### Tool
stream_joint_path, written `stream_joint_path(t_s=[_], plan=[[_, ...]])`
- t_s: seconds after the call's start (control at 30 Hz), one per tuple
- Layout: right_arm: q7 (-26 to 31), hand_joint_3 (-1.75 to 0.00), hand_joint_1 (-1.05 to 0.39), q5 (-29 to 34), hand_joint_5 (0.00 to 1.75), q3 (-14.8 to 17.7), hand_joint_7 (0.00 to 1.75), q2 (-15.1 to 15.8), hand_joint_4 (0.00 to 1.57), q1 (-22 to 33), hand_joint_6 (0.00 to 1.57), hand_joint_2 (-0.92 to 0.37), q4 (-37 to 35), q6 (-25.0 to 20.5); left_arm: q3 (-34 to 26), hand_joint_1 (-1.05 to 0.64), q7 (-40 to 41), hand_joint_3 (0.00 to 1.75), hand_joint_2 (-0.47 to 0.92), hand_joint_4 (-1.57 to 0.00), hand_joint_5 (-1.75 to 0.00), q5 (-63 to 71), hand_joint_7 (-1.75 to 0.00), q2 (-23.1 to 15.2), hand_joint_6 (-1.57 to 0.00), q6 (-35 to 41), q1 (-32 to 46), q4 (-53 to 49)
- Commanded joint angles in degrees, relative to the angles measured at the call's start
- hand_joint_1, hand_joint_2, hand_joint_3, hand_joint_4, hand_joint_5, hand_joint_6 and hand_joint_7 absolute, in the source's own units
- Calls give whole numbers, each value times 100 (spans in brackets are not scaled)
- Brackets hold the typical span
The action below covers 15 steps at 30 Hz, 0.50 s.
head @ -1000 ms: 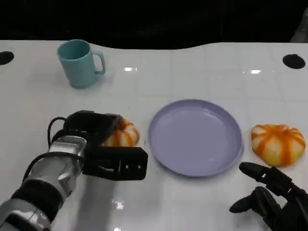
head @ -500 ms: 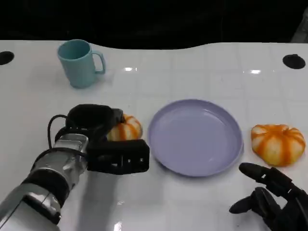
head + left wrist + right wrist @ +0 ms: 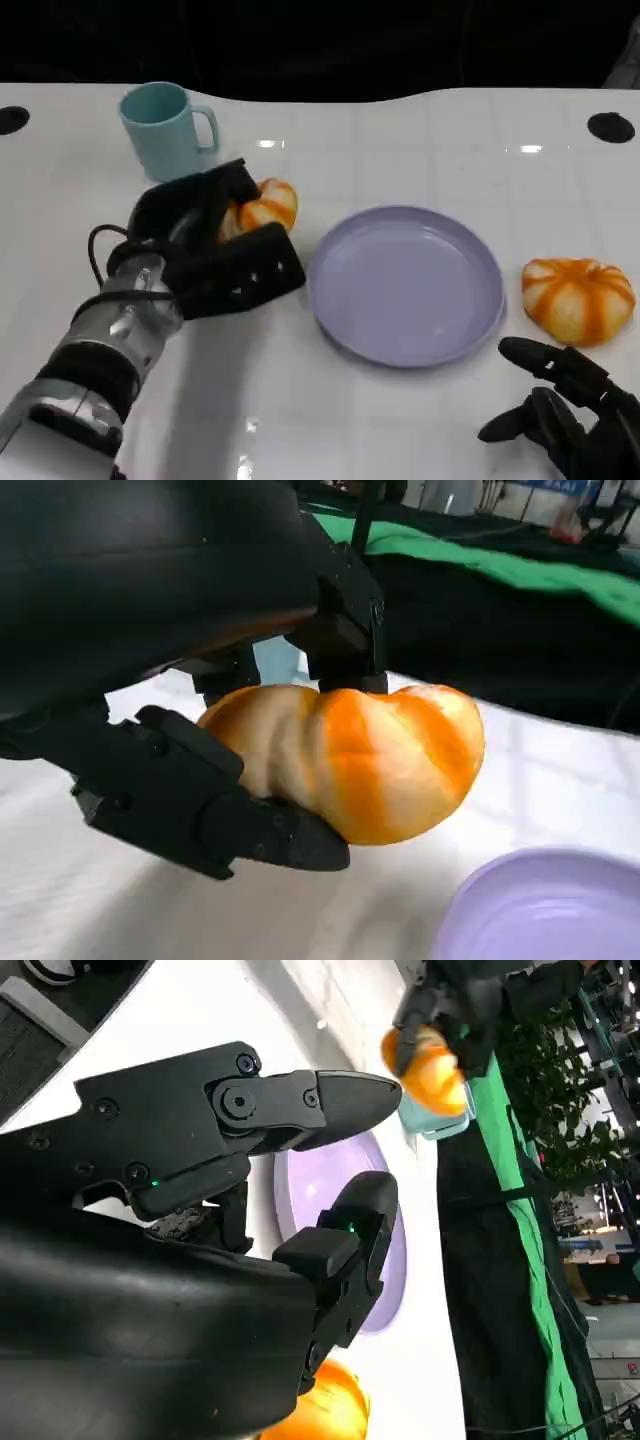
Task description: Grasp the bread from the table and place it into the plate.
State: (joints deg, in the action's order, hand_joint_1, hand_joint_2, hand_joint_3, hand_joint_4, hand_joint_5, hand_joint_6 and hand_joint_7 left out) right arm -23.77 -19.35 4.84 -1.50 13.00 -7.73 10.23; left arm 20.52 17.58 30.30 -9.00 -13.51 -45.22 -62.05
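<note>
Above the counter (image 3: pixel 420 440), left robot hand (image 3: pixel 215 255) grips the bread (image 3: pixel 262 208), clear of the surface; carrying it to the plate (image 3: pixel 405 285) remains. Right robot hand (image 3: pixel 570 415) rests spread, empty.

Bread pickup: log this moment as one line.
left hand | holds bread | plate empty | right hand open

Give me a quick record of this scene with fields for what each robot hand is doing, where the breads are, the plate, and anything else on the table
left robot hand: holds a bread lifted off the table, between cup and plate
right robot hand: near table edge, fingers apart, holds nothing
second bread: on the table, right of the plate, in front of the right robot hand
plate: purple, mid-table, nothing in it
cup: teal, upright, far left
table: white
task state: bread grasped, not yet in plate
</note>
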Motion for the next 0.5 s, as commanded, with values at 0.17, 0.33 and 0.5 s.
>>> stream_joint_path(t_s=[0.17,0.33,0.5], plan=[[-49,-29,-76,19,115,45,59,81,70,-32,83,-92,-83,118,172,-14,-368,107,57,-83,-175,93,-175,21,-62,-354,-252,610],[-59,-29,-76,1,116,41,59,69,70,-23,83,-92,-52,93,374,-16,-577,94,60,-84,-175,217,-175,250,-63,-418,-524,553],[-92,-29,-76,-57,116,43,59,49,70,-17,84,-92,-33,34,618,-17,-592,90,62,-87,-175,421,-175,557,-65,-494,-736,441]])
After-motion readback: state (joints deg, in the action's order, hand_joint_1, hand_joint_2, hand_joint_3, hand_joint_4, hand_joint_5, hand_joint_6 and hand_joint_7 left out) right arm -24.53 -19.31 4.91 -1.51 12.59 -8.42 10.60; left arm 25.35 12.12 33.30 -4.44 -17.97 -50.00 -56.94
